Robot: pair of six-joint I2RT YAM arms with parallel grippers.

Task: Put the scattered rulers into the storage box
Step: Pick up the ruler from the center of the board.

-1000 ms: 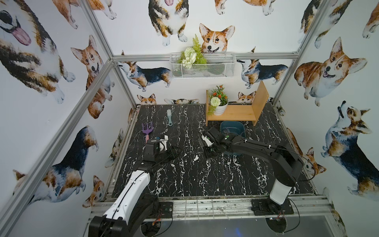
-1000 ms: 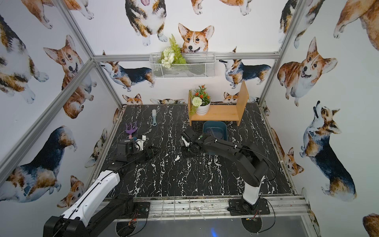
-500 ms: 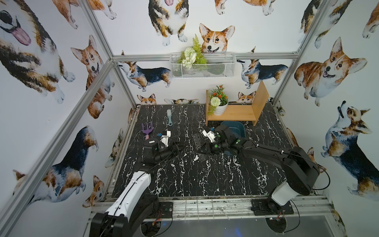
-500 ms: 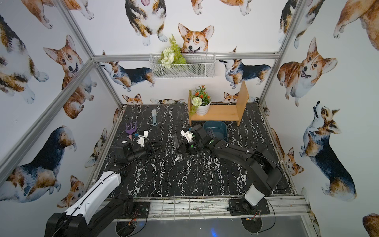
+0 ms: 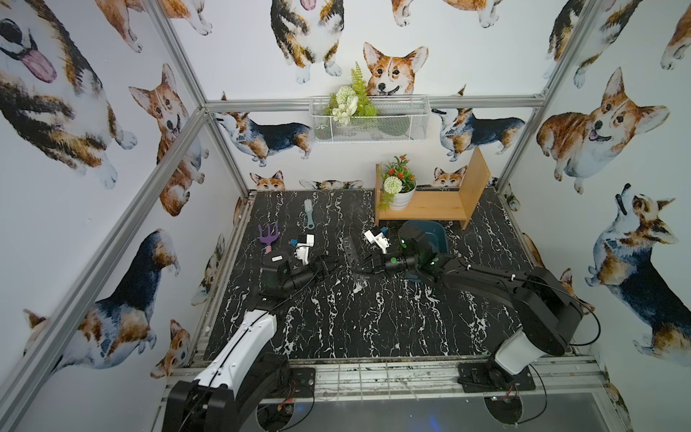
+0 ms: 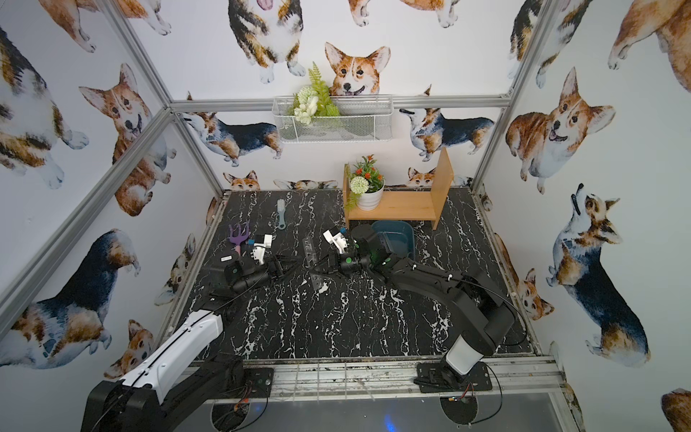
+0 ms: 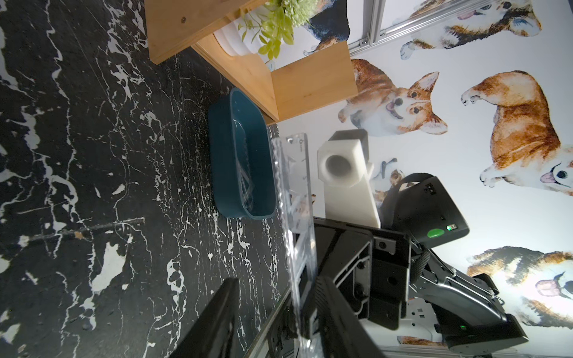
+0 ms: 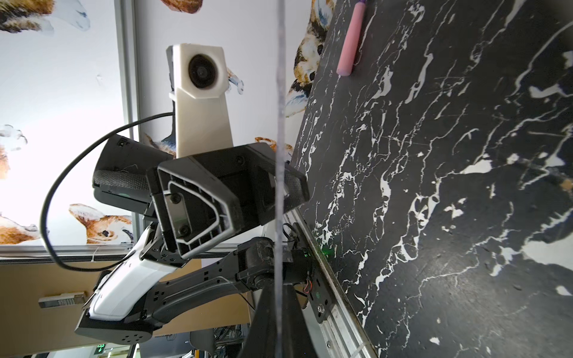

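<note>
The right gripper point(image 5: 364, 266) is pinched tight on 1 long clear ruler point(image 7: 294, 198) and holds it up off the table. The left gripper point(image 5: 331, 263) is loose. Its 2 fingers point(image 7: 217, 319) stand apart with the ruler between them, not squeezing it. I think the left one should move in and close on the ruler to take it. Then the right one can let go, and the left one can carry the ruler to the storage box point(image 7: 217, 148). The wooden shelf point(image 5: 430, 209) past the box holds 1 flower pot point(image 5: 402, 198). The wire basket point(image 5: 392, 127), high above all the fingers, holds green plants. The storage box already has see-through rulers point(image 7: 245, 179) inside.
</note>
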